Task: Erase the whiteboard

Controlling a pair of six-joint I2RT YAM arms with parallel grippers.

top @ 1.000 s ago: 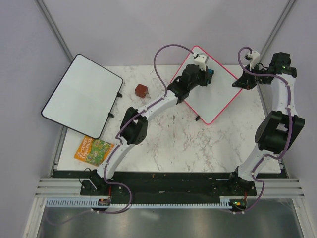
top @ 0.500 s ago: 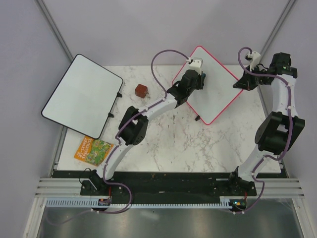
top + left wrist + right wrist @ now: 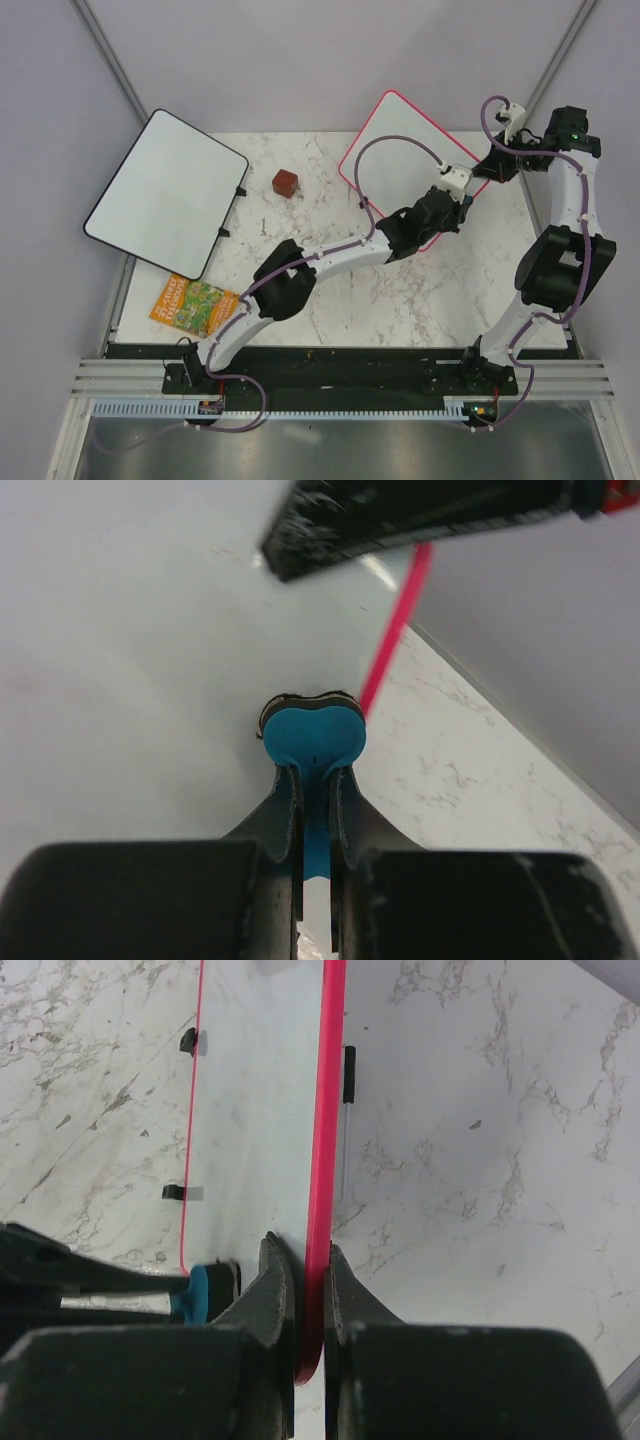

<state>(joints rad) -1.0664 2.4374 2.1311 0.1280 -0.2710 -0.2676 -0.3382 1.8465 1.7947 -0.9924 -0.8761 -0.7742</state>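
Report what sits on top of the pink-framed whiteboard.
A blue eraser, gripped in the left end effector, presses on the whiteboard. No writing shows; anything beneath the eraser and arm is covered.

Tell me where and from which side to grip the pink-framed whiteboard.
Pinch the whiteboard by its thin pink frame, edge-on from the right, as the right gripper does. The board is flat and slim, so jaws straddle its rim, leaving the face free for the left gripper's eraser.

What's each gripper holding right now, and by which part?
The left gripper pinches the blue eraser by its narrow tab; the right gripper clamps the whiteboard by its pink frame edge.
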